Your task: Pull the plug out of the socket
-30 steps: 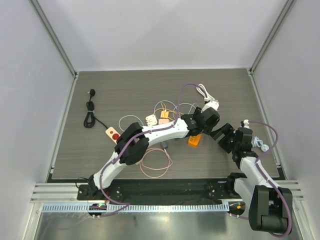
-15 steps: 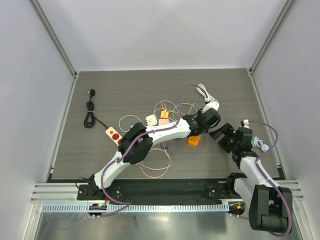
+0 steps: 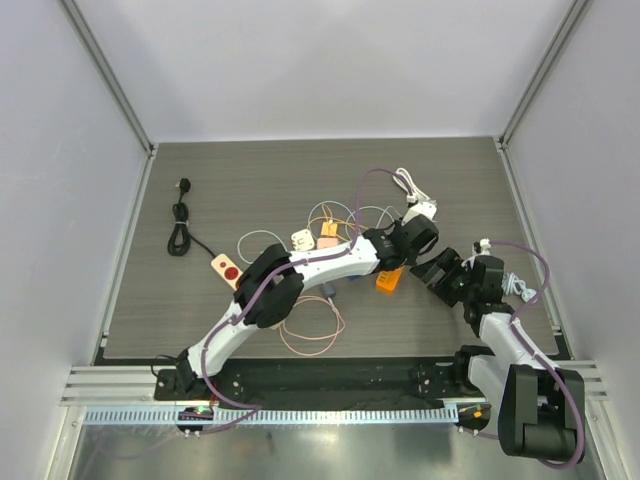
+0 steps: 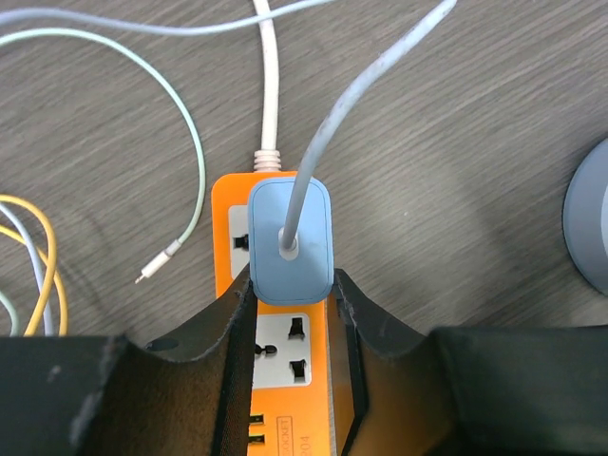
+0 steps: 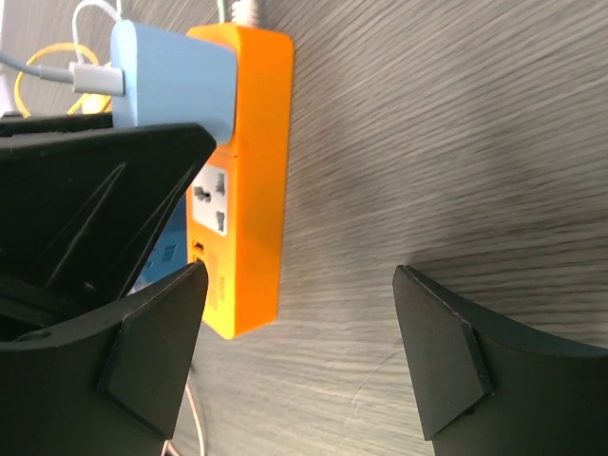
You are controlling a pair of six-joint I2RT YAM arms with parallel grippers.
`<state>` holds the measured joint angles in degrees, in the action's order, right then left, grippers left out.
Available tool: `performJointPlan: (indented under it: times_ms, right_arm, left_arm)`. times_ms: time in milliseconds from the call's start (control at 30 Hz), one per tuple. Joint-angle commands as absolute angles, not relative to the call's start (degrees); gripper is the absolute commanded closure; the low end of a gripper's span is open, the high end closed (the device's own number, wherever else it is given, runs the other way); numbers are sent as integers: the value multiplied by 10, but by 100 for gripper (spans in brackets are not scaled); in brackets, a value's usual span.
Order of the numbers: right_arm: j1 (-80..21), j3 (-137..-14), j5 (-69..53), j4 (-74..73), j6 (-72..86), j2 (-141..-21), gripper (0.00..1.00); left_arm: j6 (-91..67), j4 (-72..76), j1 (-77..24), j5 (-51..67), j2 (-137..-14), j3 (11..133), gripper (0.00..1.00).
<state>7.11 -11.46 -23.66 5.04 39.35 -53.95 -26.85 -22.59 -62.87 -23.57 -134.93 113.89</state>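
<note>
One blue plug [image 4: 290,242] sits in the orange socket strip [image 4: 228,204], small print [image 4: 288,439] illegible.

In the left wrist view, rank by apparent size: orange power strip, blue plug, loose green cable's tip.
1. Orange power strip, though partly hidden.
2. Blue plug, nearer the camera, so it looks enlarged.
3. Cable tip, clearly smallest.

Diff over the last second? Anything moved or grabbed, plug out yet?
Small moves only. The right end effector crept slightly toward the orange power strip; it is still open and holds nothing. The left end effector barely shifted, and its fingers still flank the blue plug. The plug stays seated. The loose cables are unchanged.
</note>
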Motion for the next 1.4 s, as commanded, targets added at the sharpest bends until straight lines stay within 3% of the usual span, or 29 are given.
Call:
performJointPlan:
  times_ms: [0,667,933,1367]
  right_arm:
    - [70,-103,-290,86,384,-528,15]
    - [70,-66,-375,200,410,-534,16]
    - [70,-68,-366,191,408,-542,18]
    - [70,-68,-371,198,409,-554,17]
  left_arm:
    - [-289,-185,-627,-213,-1280,1115,100]
    - [-364,-128,-627,-129,-1201,1036,100]
    - [-343,-192,-617,-177,-1140,1008,100]
    - [-380,-221,-441,-157,-852,704,100]
